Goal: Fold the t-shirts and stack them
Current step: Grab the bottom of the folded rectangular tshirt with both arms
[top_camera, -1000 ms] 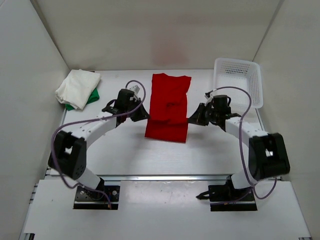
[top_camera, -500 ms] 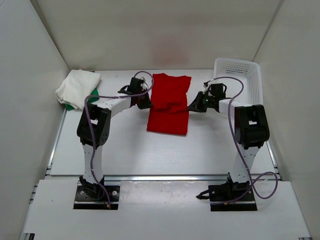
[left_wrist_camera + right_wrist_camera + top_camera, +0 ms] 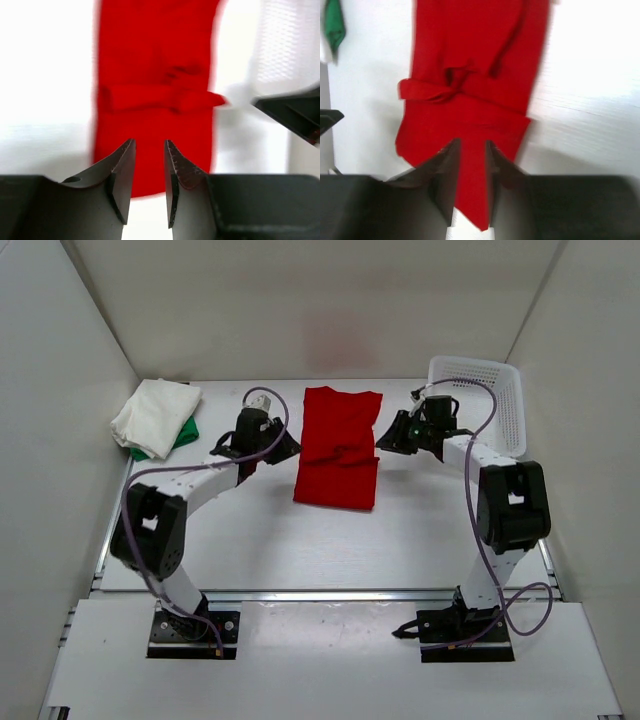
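Top view, red t-shirt (image 3: 338, 445): it is laid as a long strip mid-table, between the left gripper (image 3: 287, 446) and the right gripper (image 3: 386, 440), with a rumpled ridge across it.
Top view, others: the off-white t-shirt (image 3: 152, 415) is laid on the green t-shirt (image 3: 186, 432), far left.
Left wrist view, left gripper (image 3: 150, 145): the jaws are parted slightly and nothing is held.
Right wrist view, right gripper (image 3: 472, 145): the jaws are parted and the red t-shirt (image 3: 470, 50) is seen below, not pinched.
Handling: the cloth is judged light, soft and limp, so it is best pinched at two corners of one end.

- The top view sits high behind the arm bases at 6 o'clock and faces down over the whole table (image 3: 250, 540).
- The left wrist view is close, at 9 o'clock of the red shirt (image 3: 338, 430), looking past the left gripper (image 3: 150, 145).
- The right wrist view is close, at 3 o'clock of it, looking past the right gripper (image 3: 472, 145).
- All three views share the red shirt.
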Action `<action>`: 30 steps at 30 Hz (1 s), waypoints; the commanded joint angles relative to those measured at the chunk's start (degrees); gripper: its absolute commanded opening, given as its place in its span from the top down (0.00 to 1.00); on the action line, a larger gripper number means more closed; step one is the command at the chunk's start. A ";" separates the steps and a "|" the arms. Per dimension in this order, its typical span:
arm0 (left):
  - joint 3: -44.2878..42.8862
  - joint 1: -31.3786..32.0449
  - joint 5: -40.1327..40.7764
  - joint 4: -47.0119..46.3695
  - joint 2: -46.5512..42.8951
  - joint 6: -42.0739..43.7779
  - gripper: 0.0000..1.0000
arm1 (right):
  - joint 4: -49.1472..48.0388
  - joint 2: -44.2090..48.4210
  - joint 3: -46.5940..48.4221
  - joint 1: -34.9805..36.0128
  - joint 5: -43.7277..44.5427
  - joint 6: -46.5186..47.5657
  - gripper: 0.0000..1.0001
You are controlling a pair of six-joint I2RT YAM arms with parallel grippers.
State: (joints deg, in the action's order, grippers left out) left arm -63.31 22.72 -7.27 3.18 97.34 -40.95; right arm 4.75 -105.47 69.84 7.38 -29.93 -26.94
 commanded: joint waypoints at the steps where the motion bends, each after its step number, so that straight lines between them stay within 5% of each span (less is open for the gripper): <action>1: 7.82 3.99 -1.34 -8.27 -3.91 -2.64 0.61 | -3.87 4.84 -3.30 4.38 0.33 2.06 0.85; 3: 10.64 5.66 -2.13 -10.64 -2.16 -3.52 0.62 | -4.31 3.44 -3.75 7.89 -0.13 3.46 1.00; 9: 14.96 4.96 -6.18 -12.14 3.91 -5.02 0.69 | -4.22 -5.26 1.17 13.97 -0.38 4.71 0.99; 24: 30.60 7.25 -7.23 -16.98 -5.13 -5.99 0.69 | -5.71 -19.41 17.05 14.69 11.21 5.23 1.00; 30: 28.86 6.11 -4.35 -9.79 -14.61 -3.01 0.66 | -3.19 -16.89 26.04 14.16 7.78 4.44 1.00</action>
State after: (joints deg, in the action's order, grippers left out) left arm -34.17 29.26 -12.86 -11.88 88.90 -46.39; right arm 2.94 -126.93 92.05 22.04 -22.87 -22.90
